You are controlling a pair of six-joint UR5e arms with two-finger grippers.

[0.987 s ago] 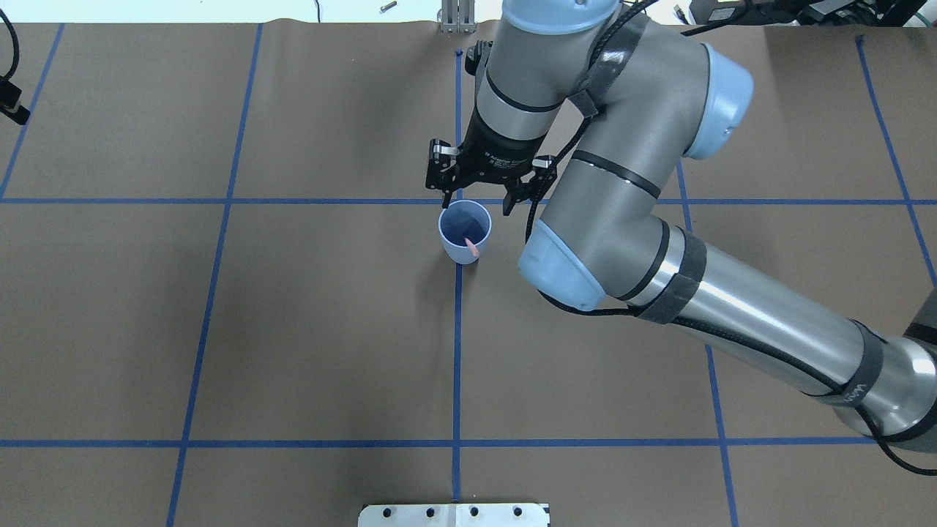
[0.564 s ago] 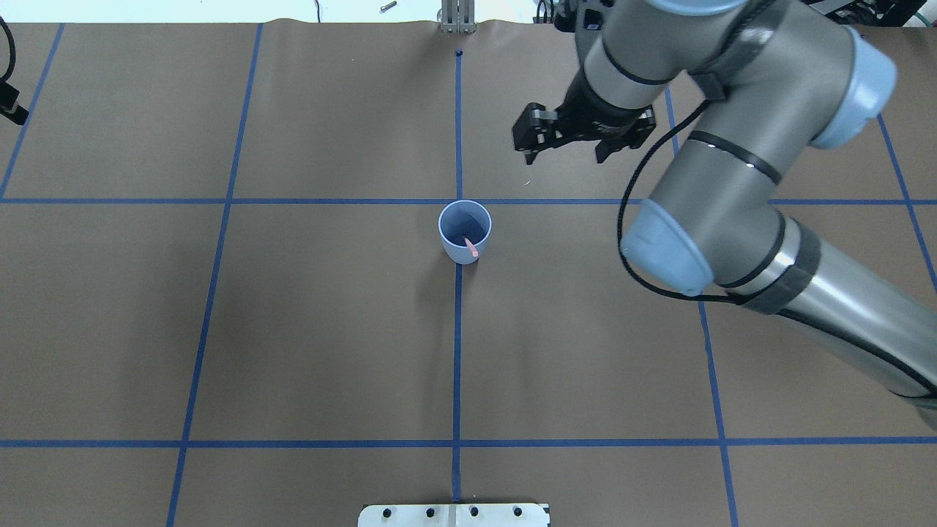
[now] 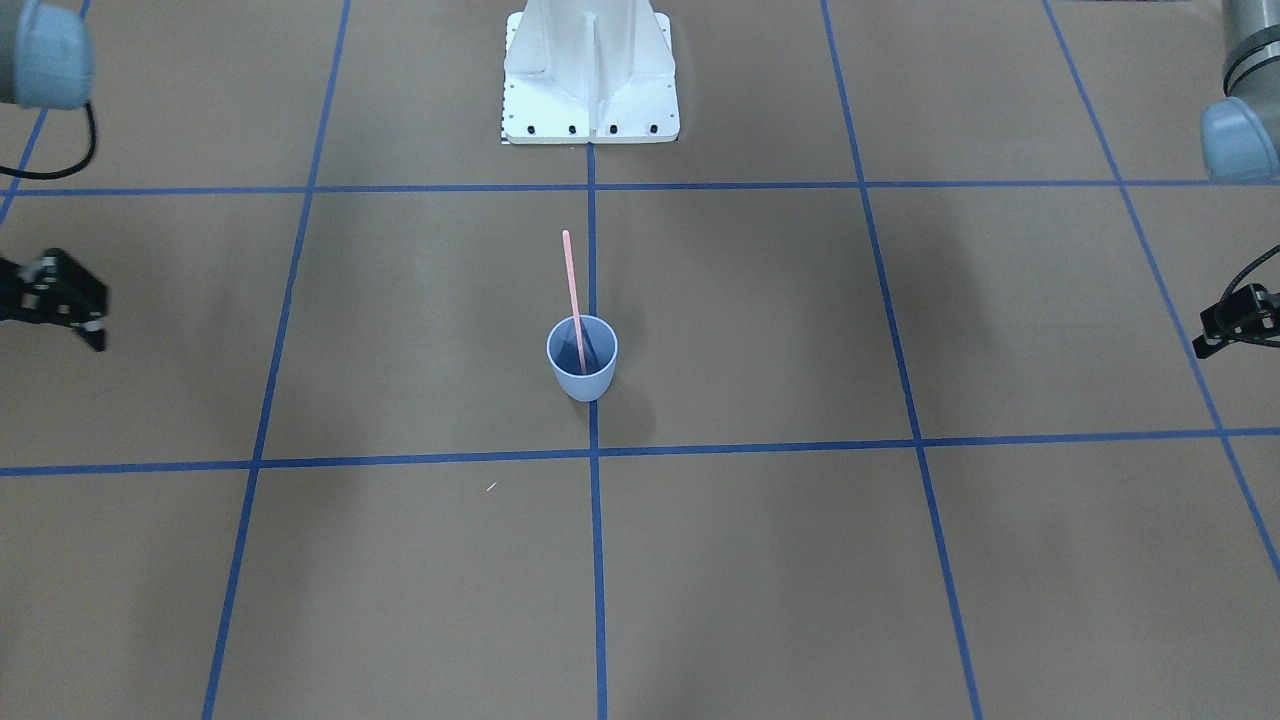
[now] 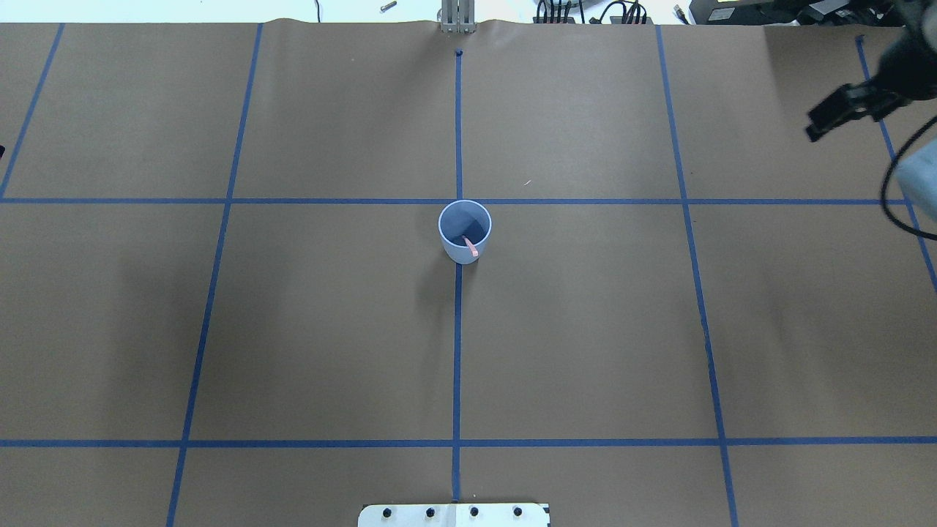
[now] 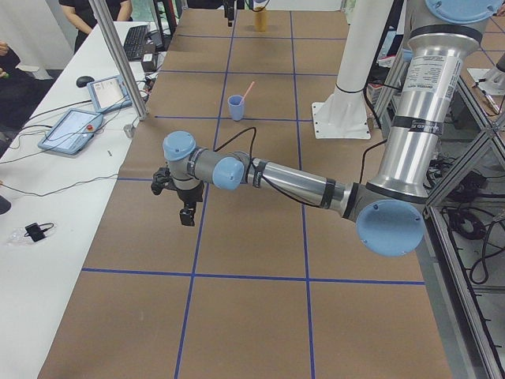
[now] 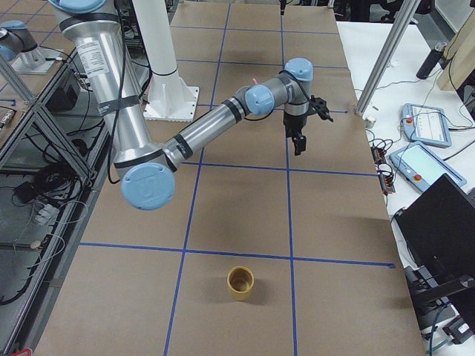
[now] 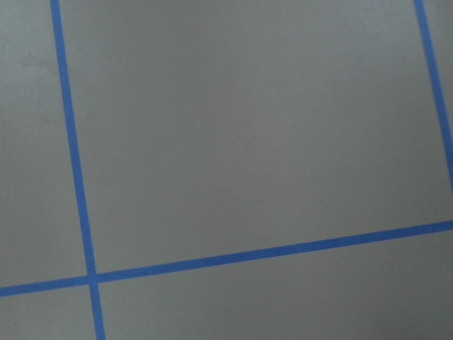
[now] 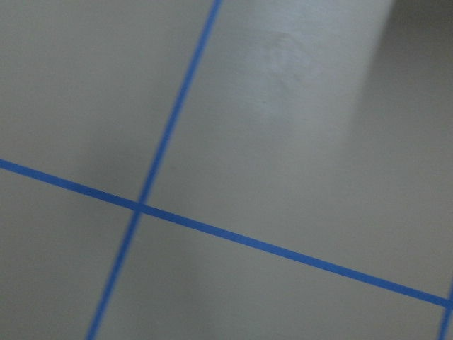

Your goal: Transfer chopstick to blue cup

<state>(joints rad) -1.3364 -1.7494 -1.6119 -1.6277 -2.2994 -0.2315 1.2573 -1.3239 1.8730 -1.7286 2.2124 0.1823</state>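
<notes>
The light-blue cup [image 4: 464,230] stands upright at the table's middle on the centre tape line. It also shows in the front view [image 3: 582,360] and the left side view [image 5: 236,107]. One pale-pink chopstick [image 3: 572,290] stands in it and leans on the rim toward the robot; its top also shows from overhead [image 4: 471,247]. My right gripper [image 4: 842,110] is far to the cup's right, blurred, empty and open; it also shows in the front view [image 3: 48,305]. My left gripper [image 3: 1240,320] is far off on the other side, partly cut off, open and empty.
A yellow cup [image 6: 240,282] stands near the table's end on my right. The white base plate [image 3: 590,90] sits at the robot's edge. Blue tape lines [image 4: 457,351] grid the brown table. Tablets [image 5: 75,126] lie on a side bench.
My right arm has pulled away from just behind the cup, up and far to the right edge, gripper open. The chopstick stays in the cup. The cup has not moved.
</notes>
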